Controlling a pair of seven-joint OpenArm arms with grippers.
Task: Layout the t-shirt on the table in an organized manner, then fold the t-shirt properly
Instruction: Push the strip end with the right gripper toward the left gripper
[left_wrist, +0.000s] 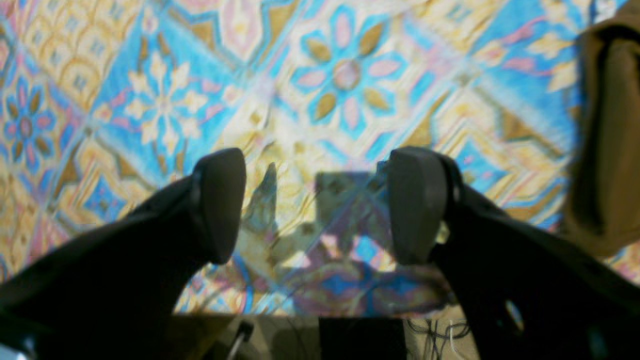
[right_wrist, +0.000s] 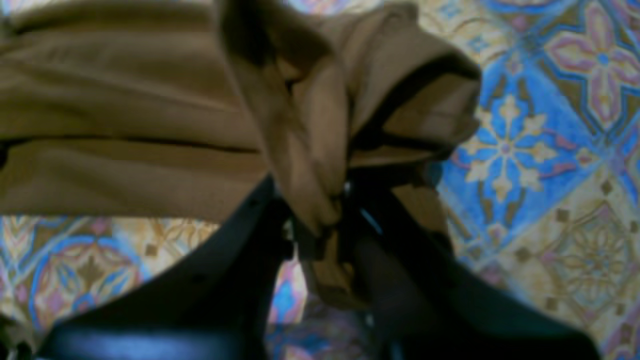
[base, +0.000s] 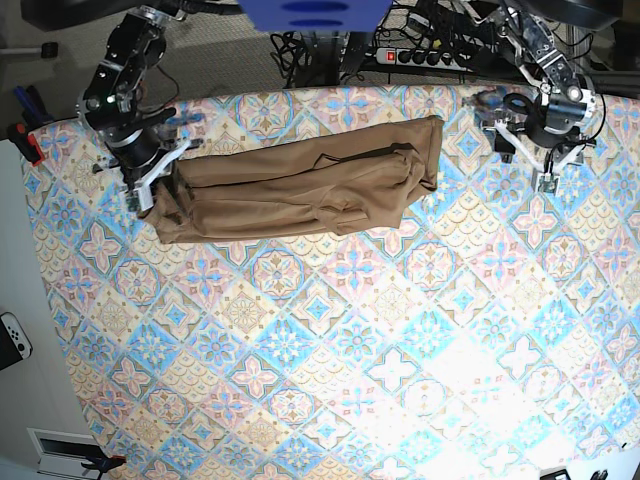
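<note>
**Shirt pinched at one end, other arm free**

Fabric of the t-shirt (base: 295, 190) lies as a long, rumpled tan band across the far part of the table (base: 330, 350), stretching sideways in the base view with several lengthwise folds and a bunched lump near its middle. One end narrows toward the right gripper (base: 150, 195), which sits at the left of the base view; the other end finishes in a straighter edge well short of the left gripper (base: 540, 165).

From the right wrist view, the right gripper (right_wrist: 320, 230) has its dark fingers (right_wrist: 250, 250) clamped tight on a gathered twist of the t-shirt (right_wrist: 125, 130), with cloth draping above and to both sides of the grip and a folded pocket of fabric hanging open beside it.

From the left wrist view, the left gripper (left_wrist: 317, 205) stands with its two black pads (left_wrist: 220, 205) spread wide apart, nothing between them, only the patterned table (left_wrist: 165, 100) and its own shadow below. An edge of the t-shirt (left_wrist: 607, 140) shows at the right border of that view, apart from the pads.
</note>
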